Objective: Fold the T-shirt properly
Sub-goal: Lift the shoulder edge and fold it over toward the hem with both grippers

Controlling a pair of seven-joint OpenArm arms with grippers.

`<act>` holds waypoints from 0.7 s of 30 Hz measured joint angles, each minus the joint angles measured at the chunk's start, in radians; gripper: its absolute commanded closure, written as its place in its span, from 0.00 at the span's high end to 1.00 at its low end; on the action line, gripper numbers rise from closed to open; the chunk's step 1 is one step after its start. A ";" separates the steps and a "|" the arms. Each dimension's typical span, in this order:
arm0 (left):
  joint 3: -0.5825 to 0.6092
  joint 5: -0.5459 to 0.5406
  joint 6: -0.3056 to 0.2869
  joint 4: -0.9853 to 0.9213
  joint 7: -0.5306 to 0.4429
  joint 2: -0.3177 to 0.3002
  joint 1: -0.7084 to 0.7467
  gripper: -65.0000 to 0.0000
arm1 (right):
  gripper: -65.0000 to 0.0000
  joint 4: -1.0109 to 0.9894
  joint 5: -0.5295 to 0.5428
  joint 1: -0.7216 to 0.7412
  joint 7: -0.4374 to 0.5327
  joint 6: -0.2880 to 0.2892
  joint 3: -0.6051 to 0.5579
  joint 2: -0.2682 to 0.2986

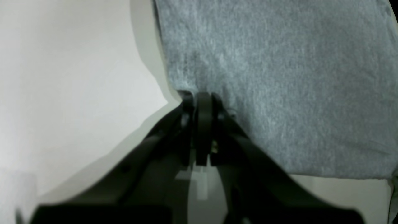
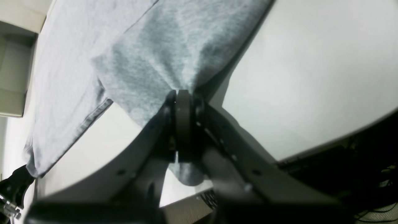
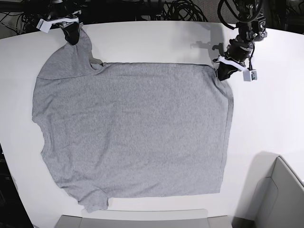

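White rounded surface (image 3: pixel 266 118) has the grey T-shirt (image 3: pixel 133 128) spread mostly flat on it, plain side up, sleeves toward the base view's left edge.

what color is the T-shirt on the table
Heather grey, plain on the side showing; the T-shirt shows best in the base view.

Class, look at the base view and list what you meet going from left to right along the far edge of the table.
Right gripper pinching a sleeve of the T-shirt → bare white table → left gripper shut on the shirt's far right corner.
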 measured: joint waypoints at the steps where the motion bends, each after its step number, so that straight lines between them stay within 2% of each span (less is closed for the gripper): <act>1: 0.000 0.000 0.000 0.000 0.008 0.000 -0.002 0.00 | 0.00 0.002 0.000 -0.003 -0.002 0.000 -0.004 0.011; 4: -0.020 0.001 0.000 0.015 0.021 0.005 0.002 0.00 | 0.00 0.010 0.000 -0.008 -0.014 -0.001 0.001 0.023; 10: -0.147 0.008 0.004 0.055 0.018 0.032 0.074 0.00 | 0.00 0.069 -0.003 -0.073 -0.040 -0.037 0.050 0.015; 18: -0.151 0.006 0.001 0.069 0.016 0.034 0.119 0.00 | 0.00 0.149 -0.007 -0.156 -0.053 -0.046 0.079 0.016; 21: -0.193 0.008 -0.004 0.124 0.018 0.043 0.176 0.00 | 0.00 0.180 -0.007 -0.192 -0.059 -0.045 0.105 0.011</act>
